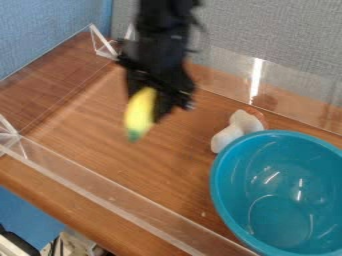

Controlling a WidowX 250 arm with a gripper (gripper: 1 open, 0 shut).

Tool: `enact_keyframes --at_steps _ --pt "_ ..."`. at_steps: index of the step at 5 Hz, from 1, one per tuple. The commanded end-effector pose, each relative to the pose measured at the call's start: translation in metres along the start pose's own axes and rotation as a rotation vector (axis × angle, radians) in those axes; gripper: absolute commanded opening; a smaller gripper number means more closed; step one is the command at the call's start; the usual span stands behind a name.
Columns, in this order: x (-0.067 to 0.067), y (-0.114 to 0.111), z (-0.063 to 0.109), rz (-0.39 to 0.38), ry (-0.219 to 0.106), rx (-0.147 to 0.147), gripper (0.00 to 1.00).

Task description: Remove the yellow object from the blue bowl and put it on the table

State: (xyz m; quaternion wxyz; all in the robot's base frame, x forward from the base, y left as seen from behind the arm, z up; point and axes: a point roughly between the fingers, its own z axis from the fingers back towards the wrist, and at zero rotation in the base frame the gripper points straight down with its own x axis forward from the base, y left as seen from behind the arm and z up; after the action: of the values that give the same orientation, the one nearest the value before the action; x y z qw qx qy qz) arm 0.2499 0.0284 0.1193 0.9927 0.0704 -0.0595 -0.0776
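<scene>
My gripper [151, 96] hangs above the middle of the table [80, 100], shut on the yellow object [139, 115], a small curved banana-shaped toy that dangles below the fingers, clear of the wood. The arm and toy are motion-blurred. The blue bowl [281, 190] sits at the lower right, well to the right of the gripper, its glossy inside empty.
A white lumpy object [238, 130] lies on the table against the bowl's upper-left rim. Low clear acrylic walls [114, 205] run along the table's edges, with a triangular bracket [112, 44] at the far corner.
</scene>
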Motion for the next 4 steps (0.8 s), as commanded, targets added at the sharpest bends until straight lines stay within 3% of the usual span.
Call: enact_keyframes --at_steps 1,4 --pt "0.002 0.028 -0.004 0.055 -0.028 -0.009 0.0" --pt "0.036 -0.005 -0.011 0.181 0.0 -0.026 0.0"
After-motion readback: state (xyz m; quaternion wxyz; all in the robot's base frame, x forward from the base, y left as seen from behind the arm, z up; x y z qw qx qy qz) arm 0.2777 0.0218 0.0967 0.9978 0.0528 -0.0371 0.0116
